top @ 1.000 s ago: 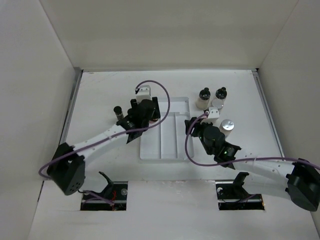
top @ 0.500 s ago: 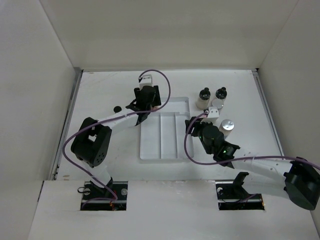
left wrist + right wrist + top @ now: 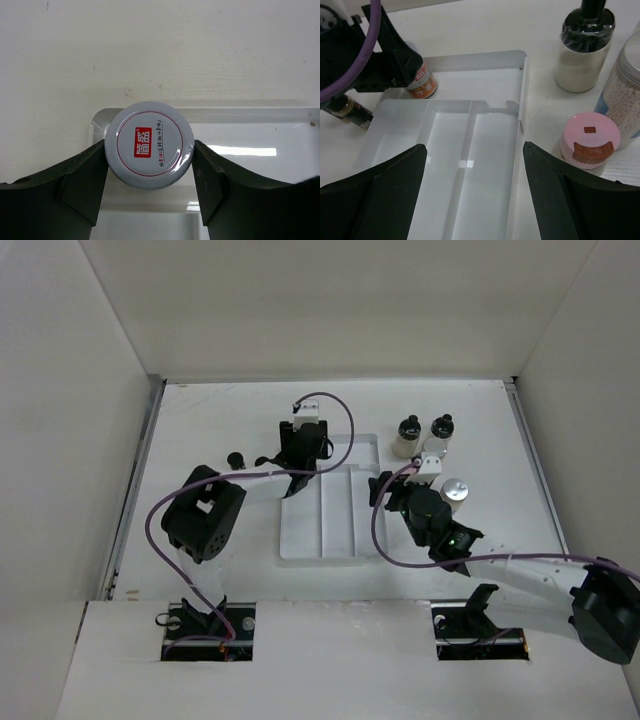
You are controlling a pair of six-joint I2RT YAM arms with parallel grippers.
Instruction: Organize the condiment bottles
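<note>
My left gripper point(image 3: 300, 454) is shut on a silver-lidded jar point(image 3: 149, 144) with a red label on its lid. It holds the jar at the far-left corner of the clear divided tray point(image 3: 318, 540). The right wrist view shows that jar point(image 3: 422, 81) in the tray's far compartment. My right gripper point(image 3: 475, 195) is open and empty over the tray's right lane. A small dark black-lidded bottle point(image 3: 236, 456) stands left of the tray. Two clear bottles with black knob caps point(image 3: 407, 435) point(image 3: 440, 433) stand to the right. A pink-capped jar point(image 3: 590, 140) and a silver-lidded jar point(image 3: 455, 490) stand beside my right gripper.
White walls close off the table at the back and both sides. The tray point(image 3: 470, 165) has long lanes running front to back and a cross compartment at its far end. The purple cables loop over both arms.
My left gripper has carried the silver-lidded jar away from me and down, to the tray's far-left corner. The left arm's elbow has swung right. The right arm has barely moved.
</note>
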